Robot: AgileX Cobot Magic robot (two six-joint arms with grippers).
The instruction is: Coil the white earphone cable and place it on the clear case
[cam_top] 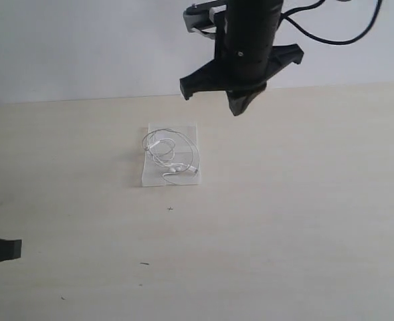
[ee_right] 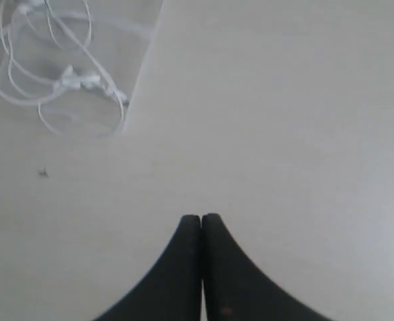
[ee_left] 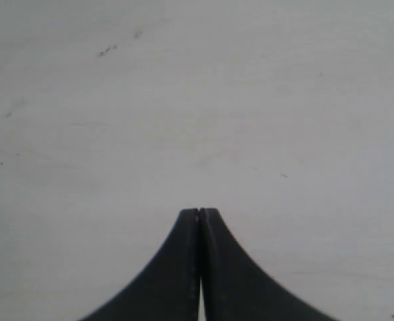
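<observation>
Hovering over table [cam_top: 317,200], right pincer [cam_top: 239,108] closed, empty.

Left gripper [ee_left: 201,212], jaws pressed together, empty, above a pale tabletop [ee_left: 183,100].

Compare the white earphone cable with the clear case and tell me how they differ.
The white earphone cable is thin, opaque white and coiled in loose loops; the clear case is flat, rectangular and see-through. The cable lies on top of the case; the case lies directly on the table. Neither is being gripped.
</observation>
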